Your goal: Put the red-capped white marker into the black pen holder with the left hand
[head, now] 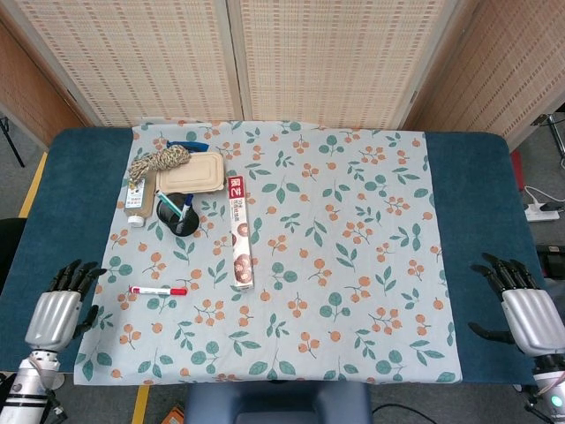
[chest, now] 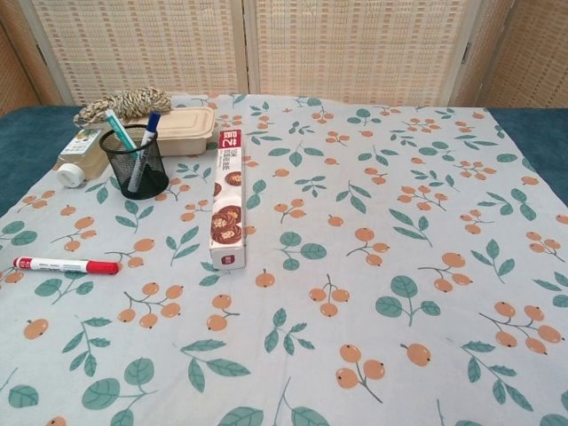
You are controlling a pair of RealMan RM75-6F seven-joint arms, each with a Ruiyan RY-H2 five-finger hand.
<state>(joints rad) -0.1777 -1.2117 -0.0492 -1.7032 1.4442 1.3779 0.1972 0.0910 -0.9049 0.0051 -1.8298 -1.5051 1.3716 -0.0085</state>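
- Silver-backed left hand [head: 56, 311] sits at the desk's near-left edge, fingers spread, holding nothing.
- Red-capped white marker [head: 158, 290] lies flat on the floral cloth [head: 353, 265], just right of that hand.
- Black pen holder [head: 177, 213] stands upright farther back, pens inside.
- Right hand [head: 527, 311] rests far right, fingers apart, empty.
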